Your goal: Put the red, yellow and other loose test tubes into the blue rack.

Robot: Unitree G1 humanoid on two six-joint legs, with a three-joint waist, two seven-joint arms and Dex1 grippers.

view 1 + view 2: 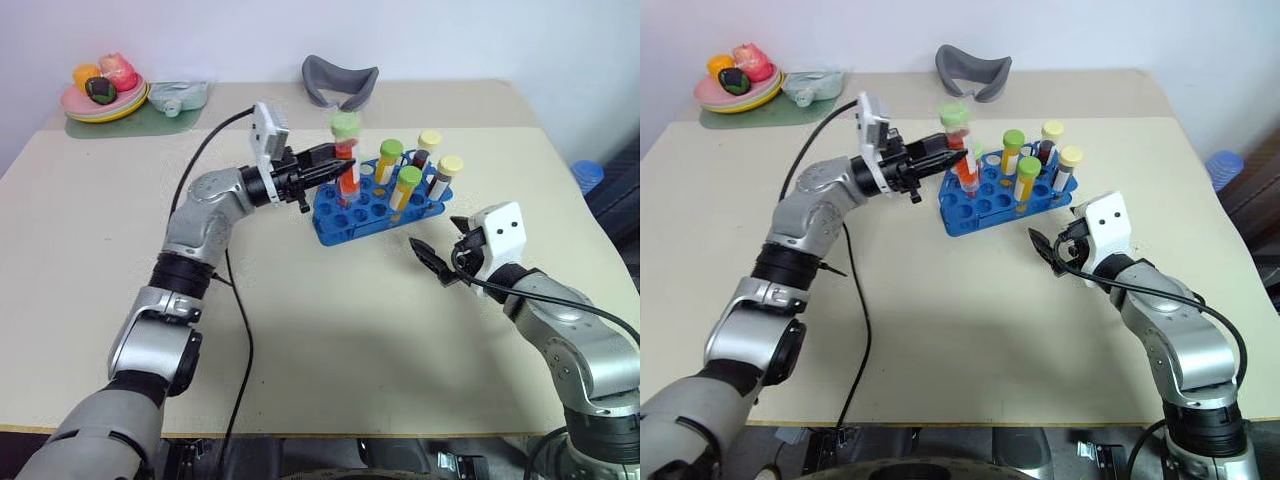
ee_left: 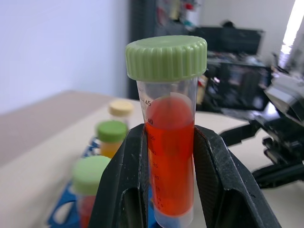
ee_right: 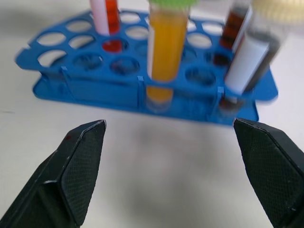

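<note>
My left gripper (image 1: pixel 335 172) is shut on a red test tube (image 2: pixel 169 156) with a green cap, holding it upright over the left end of the blue rack (image 1: pixel 335 232). Its lower tip hangs at the rack's holes; whether it sits in one I cannot tell. Several capped tubes stand in the rack, among them a yellow-filled one (image 3: pixel 164 50) and dark ones with pale yellow caps (image 1: pixel 444 175). My right gripper (image 1: pixel 440 258) hovers open just above the table, to the right and in front of the rack, pointing at it with nothing between its fingers (image 3: pixel 78 166).
A plate of toy food (image 1: pixel 103 95) on a green mat sits at the far left corner, with a pale green item (image 1: pixel 178 96) beside it. A grey curved cushion (image 1: pixel 339 80) lies at the back edge. A black cable (image 1: pixel 240 330) crosses the table near my left arm.
</note>
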